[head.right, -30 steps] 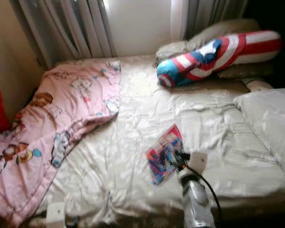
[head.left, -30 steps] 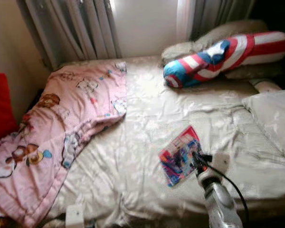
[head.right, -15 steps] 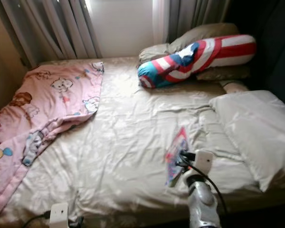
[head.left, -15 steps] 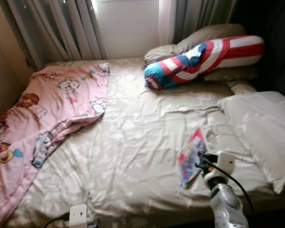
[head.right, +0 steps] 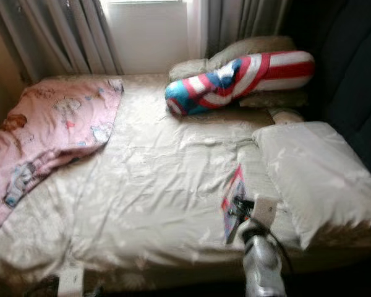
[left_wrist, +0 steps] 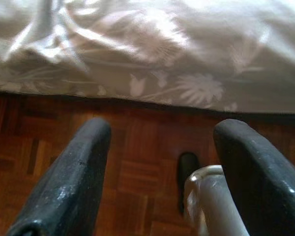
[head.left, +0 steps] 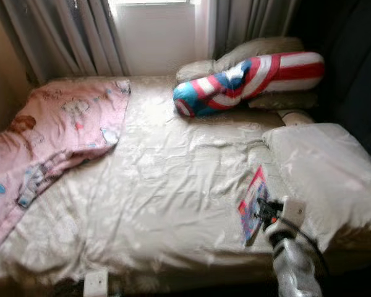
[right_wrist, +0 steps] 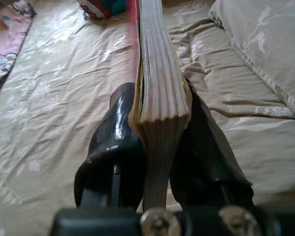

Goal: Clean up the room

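Observation:
A colourful book (head.left: pixel 253 203) stands on edge above the bed's near right part, held by my right gripper (head.left: pixel 267 211). In the right wrist view the book's page edge (right_wrist: pixel 160 93) is clamped between the two black fingers (right_wrist: pixel 113 142), with the gripper (right_wrist: pixel 160 147) shut on it. My left gripper (left_wrist: pixel 162 172) hangs open low beside the bed, over the wooden floor (left_wrist: pixel 137 162), nothing between its fingers.
The bed (head.left: pixel 173 179) has a cream sheet. A pink cartoon blanket (head.left: pixel 55 136) lies on its left side. A red, white and blue bolster (head.left: pixel 247 74) rests on pillows at the head. A white pillow (head.left: pixel 321 173) lies at right. Curtains (head.left: pixel 68 37) hang behind.
The camera has swung to the right, so the bed and blanket shifted left in view. The book has been turned on edge in my right gripper.

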### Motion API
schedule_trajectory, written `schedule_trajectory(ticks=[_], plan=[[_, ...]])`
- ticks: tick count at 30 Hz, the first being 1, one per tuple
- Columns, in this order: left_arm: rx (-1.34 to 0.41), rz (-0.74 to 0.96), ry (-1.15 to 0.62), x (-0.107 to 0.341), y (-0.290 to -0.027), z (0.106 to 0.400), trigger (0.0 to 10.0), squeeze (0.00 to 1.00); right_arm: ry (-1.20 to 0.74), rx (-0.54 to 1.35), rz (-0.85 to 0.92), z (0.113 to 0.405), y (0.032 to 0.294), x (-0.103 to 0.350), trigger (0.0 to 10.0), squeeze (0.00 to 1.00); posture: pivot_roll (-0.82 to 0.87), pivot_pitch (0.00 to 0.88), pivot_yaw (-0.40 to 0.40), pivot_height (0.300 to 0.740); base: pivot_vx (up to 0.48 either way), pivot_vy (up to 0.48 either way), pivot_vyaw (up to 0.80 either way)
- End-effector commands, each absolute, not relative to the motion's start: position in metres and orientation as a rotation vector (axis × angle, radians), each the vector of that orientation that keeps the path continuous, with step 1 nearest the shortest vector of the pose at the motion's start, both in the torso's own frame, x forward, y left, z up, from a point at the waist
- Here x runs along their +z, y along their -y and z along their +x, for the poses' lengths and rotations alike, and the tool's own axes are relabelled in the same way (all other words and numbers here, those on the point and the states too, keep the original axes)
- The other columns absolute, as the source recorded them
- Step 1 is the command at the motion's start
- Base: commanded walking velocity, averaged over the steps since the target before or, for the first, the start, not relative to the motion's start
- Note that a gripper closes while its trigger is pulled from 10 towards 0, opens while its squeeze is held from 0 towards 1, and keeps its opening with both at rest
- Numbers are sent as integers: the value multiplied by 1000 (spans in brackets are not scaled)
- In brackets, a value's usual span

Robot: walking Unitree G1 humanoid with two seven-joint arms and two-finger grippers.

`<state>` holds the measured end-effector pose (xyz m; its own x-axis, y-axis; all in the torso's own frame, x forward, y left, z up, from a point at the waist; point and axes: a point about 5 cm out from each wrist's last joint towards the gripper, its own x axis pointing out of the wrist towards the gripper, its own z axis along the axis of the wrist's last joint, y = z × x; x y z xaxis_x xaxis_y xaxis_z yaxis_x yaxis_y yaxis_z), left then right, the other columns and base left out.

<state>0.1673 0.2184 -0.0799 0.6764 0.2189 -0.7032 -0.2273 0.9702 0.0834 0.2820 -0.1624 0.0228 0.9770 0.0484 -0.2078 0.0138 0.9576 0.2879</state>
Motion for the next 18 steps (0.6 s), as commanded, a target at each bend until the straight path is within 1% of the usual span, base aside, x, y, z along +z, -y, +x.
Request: schedule_trajectory(ticks=[1, 4, 16, 18], plan=[[246, -19, -788, -80, -215, 168, 10000, 0, -171, 14, 271, 287, 168, 32, 10000, 0, -67, 2, -4, 740, 0, -307, 0], [245, -20, -789, -80, -214, 168, 10000, 0, -172, 14, 272, 287, 168, 31, 10000, 0, -67, 1, -3, 740, 0, -266, 0], [242, -60, -798, -82, -213, 167, 10000, 0, -178, 12, 278, 288, 168, 31, 10000, 0, -65, 34, -3, 740, 0, 0, 0], [242, -57, -796, -82, -213, 167, 10000, 0, -179, 8, 279, 287, 169, 30, 10000, 0, -63, 41, -1, 740, 255, 0, 0]])
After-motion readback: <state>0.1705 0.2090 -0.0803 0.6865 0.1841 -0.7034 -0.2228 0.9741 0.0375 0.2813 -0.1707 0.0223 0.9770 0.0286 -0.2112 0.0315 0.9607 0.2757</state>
